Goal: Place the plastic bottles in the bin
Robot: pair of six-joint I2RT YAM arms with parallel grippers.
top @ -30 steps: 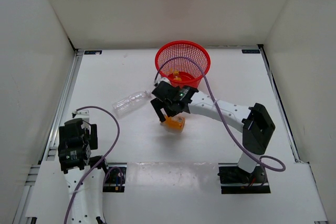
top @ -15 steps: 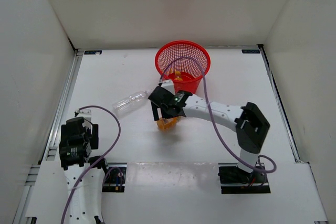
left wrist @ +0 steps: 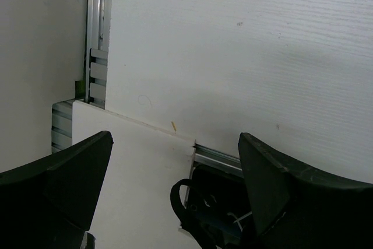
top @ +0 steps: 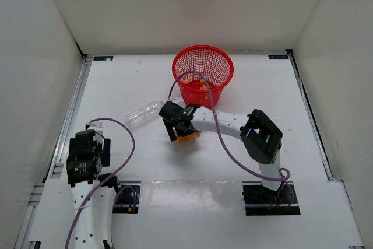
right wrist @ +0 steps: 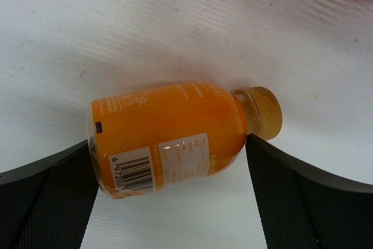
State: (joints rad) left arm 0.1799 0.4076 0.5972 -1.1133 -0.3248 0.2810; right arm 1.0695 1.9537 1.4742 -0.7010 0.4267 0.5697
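Tabletop, white and walled on three sides, fills the top view. The red mesh bin stands upright at upper centre. The right arm reaches from the lower right toward the middle. Its right gripper is low over the table just below the bin, claw spread wide. The left gripper sits at lower left, claw equally wide and holding nothing.

The long clear bottle lies on its side left of the right gripper. Its long axis runs from lower left to upper right; the cap end is too small to make out.

In the right wrist view the stubby orange bottle lies flat on the table. Its long axis runs nearly across the frame, cap at right and base at left, between the two fingers. An orange-capped small bottle shows through the bin's mesh.
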